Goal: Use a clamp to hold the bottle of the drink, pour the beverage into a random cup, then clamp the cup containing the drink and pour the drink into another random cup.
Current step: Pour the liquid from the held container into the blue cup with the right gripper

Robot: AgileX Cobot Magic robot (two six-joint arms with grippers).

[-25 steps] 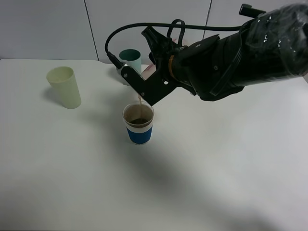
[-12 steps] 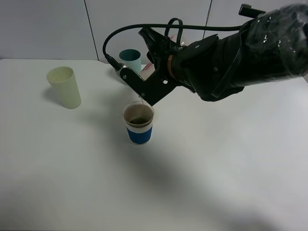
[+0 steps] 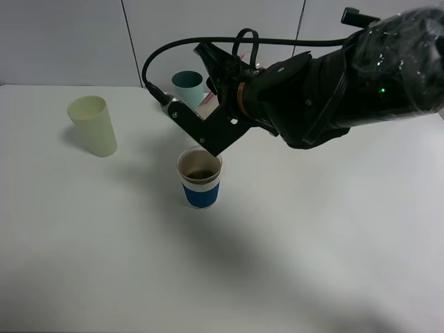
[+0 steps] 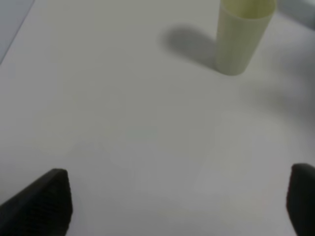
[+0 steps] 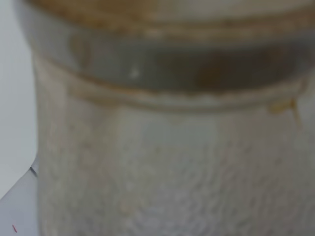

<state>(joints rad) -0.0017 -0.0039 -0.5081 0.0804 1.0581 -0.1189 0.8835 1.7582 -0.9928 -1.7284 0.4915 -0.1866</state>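
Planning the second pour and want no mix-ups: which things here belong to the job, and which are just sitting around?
In the job:
bottle, clamped in the right gripper
blue-banded cup, holding brown beverage
pale yellow-green tumbler, due the next pour

Just sitting there:
teal tumbler at the back
left gripper, open above the table

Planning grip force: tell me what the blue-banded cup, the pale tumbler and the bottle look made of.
Blue-banded cup: likely paper, matte, tan lining, printed band.
Pale yellow-green tumbler: probably plastic, smooth, evenly coloured.
Bottle: seemingly clear plastic, see-through wall, brownish tint.
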